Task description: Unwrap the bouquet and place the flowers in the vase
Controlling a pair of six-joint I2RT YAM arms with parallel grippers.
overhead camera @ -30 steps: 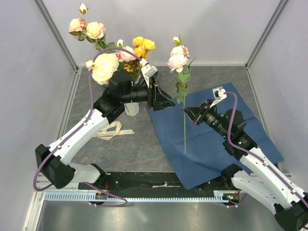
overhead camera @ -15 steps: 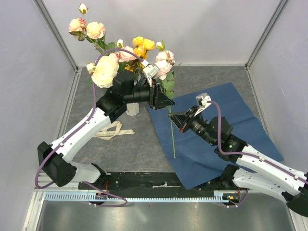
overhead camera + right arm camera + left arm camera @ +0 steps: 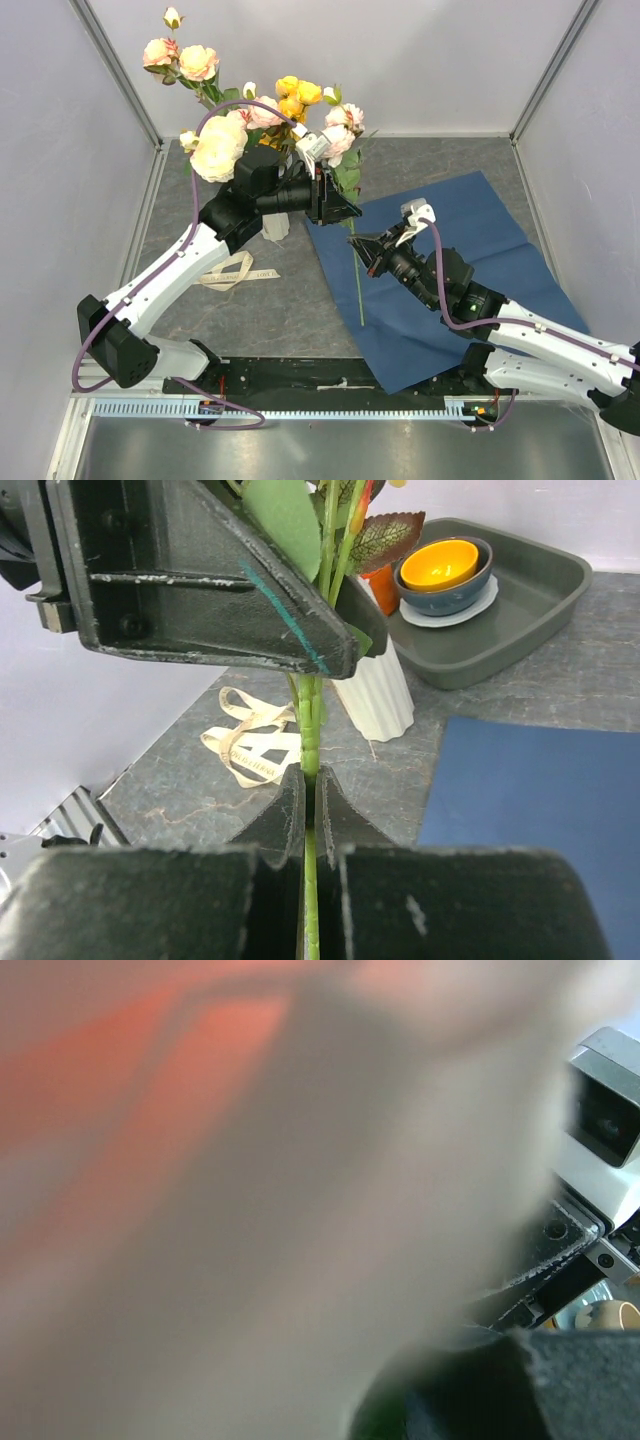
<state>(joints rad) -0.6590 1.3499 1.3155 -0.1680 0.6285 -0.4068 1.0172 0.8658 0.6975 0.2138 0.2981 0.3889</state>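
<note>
While the right gripper (image 3: 309, 780) is clamped on the flower stem (image 3: 309, 730) by the blue paper (image 3: 500, 230), the left gripper (image 3: 338, 206) sits at the same stem higher up, near the vase (image 3: 376, 698); can't tell if its jaws have bitten. To do it well: left must grip firmly under the leaves before right releases, stem upright, then tail down into the rim.

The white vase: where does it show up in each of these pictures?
Top external: the vase peeks out from under the left arm, left of centre.
Left wrist: not in it; a blur close to the lens fills most of the picture.
Right wrist: the vase stands at centre, ribbed, just right of the flower stem.
Shared landmark: the cream ribbon lies left of the vase in the top and right wrist views.
</note>
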